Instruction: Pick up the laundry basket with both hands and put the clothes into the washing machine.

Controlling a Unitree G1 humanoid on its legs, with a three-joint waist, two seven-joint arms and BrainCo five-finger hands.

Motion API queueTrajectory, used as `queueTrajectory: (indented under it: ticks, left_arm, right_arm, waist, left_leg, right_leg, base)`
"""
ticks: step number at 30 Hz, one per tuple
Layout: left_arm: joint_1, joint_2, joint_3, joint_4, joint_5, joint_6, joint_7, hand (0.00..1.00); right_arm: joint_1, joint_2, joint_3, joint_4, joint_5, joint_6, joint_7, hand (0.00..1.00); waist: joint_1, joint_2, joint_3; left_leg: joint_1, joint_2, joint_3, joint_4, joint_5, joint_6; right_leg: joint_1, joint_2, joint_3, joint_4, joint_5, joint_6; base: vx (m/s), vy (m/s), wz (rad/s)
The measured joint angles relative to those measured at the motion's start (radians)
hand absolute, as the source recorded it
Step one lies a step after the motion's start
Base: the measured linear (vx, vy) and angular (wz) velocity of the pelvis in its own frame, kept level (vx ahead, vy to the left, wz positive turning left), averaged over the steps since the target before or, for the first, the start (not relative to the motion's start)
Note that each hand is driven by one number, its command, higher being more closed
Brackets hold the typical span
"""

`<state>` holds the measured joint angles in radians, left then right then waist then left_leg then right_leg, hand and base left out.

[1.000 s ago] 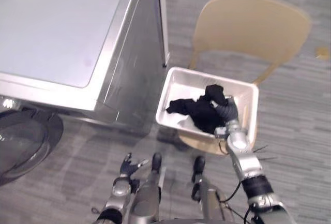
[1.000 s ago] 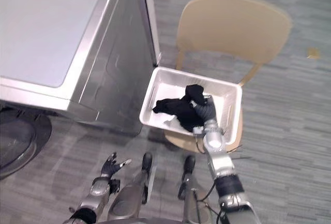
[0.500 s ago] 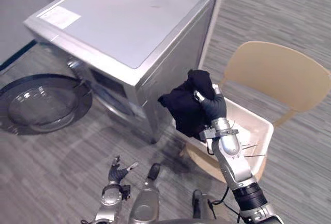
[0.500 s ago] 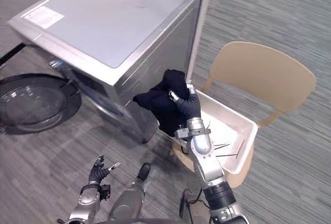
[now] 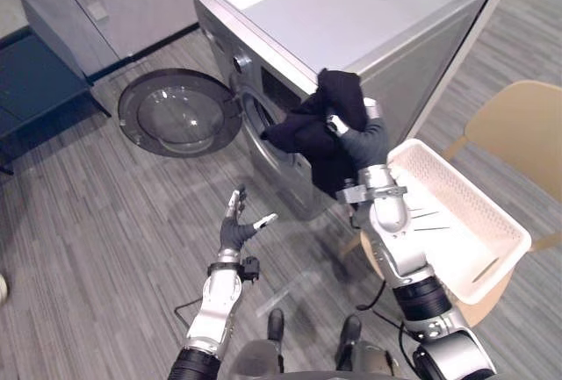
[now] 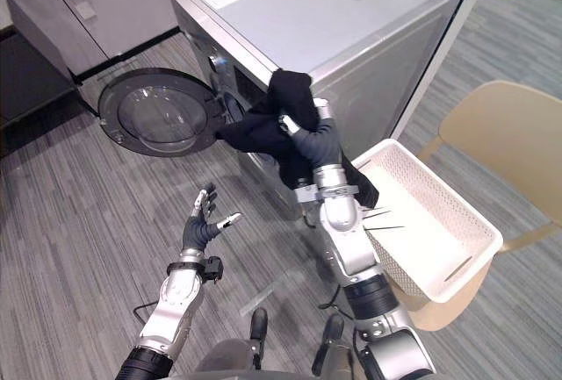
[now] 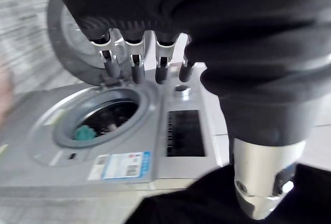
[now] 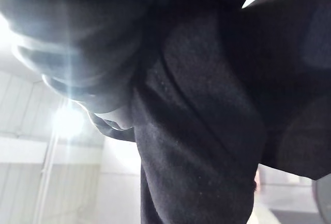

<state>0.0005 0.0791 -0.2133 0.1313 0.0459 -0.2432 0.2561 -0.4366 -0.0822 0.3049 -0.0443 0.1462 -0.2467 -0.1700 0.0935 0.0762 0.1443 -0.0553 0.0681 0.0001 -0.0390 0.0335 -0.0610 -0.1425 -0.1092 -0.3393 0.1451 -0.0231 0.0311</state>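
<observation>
grey striped floor (image 5: 88,204) is running under everything. i'm watching my right hand (image 5: 358,141) raised, fingers curling tight round the black clothes (image 5: 332,99), which are bunching above it and draping down. the washing machine (image 5: 351,11) is standing just beyond that hand, its round door (image 5: 180,117) lying wide open off to the hand's left. the white laundry basket (image 5: 439,189) is sitting on a tan chair (image 5: 518,121) close on its right. my left hand (image 5: 237,231) is hovering low, fingers spread, holding nothing. something teal (image 7: 83,132) is possibly lying in the drum.

At upper centre the washing machine (image 5: 351,11), its door (image 5: 180,112) open at centre left, clothes (image 5: 320,130) mid-frame before it, laundry basket (image 5: 457,222) on chair (image 5: 518,125) at right.
</observation>
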Motion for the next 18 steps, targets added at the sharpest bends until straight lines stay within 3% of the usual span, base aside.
queueTrajectory:
  ticks: [10, 11, 16, 17, 18]
  left_arm:
    - [-0.27, -0.004, -0.181, 0.05, 0.161, 0.015, 0.092, 0.0]
    - [-0.298, -0.006, -0.19, 0.069, 0.164, 0.017, 0.102, 1.0]
    - [-0.392, -0.001, -0.212, 0.117, 0.167, 0.038, 0.14, 1.0]
    - [-0.392, 0.004, -0.218, 0.121, 0.168, 0.043, 0.14, 1.0]
    - [-0.392, 0.004, -0.218, 0.128, 0.17, 0.043, 0.141, 1.0]
  right_arm:
    - [-0.158, 0.083, 0.237, -0.004, 0.092, -0.006, 0.016, 1.0]
    - [-0.159, 0.087, 0.259, -0.004, 0.107, -0.006, 0.016, 1.0]
    - [-0.163, 0.109, 0.292, -0.005, 0.158, -0.006, -0.003, 1.0]
    - [-0.163, 0.109, 0.293, -0.005, 0.16, -0.006, -0.004, 0.0]
    - [-0.163, 0.109, 0.295, -0.006, 0.16, -0.006, -0.004, 0.0]
  waist:
    - [-0.007, -0.019, -0.057]
    - [-0.007, -0.021, -0.064]
    - [-0.01, -0.031, -0.082]
    - [-0.01, -0.034, -0.085]
    - [-0.009, -0.035, -0.086]
  left_leg:
    - [0.039, -0.012, 0.003, -0.034, 0.031, 0.012]
    - [0.04, -0.012, 0.004, -0.034, 0.032, 0.013]
    - [0.05, -0.006, 0.004, -0.05, 0.039, 0.009]
    - [0.049, -0.004, 0.004, -0.05, 0.037, 0.003]
    - [0.048, -0.002, 0.005, -0.05, 0.037, 0.001]
  right_leg:
    - [0.078, 0.016, 0.008, -0.137, 0.092, 0.005]
    - [0.086, 0.019, 0.009, -0.156, 0.103, 0.002]
    - [0.119, 0.034, 0.011, -0.223, 0.144, -0.003]
    - [0.122, 0.038, 0.012, -0.232, 0.15, -0.009]
    - [0.123, 0.038, 0.012, -0.238, 0.154, -0.011]
  base:
    - [-0.02, 0.027, -0.01]
    - [-0.02, 0.025, -0.07]
    - [-0.01, 0.005, -0.01]
    - [0.0, 0.0, 0.0]
    - [-0.03, 0.001, -0.04]
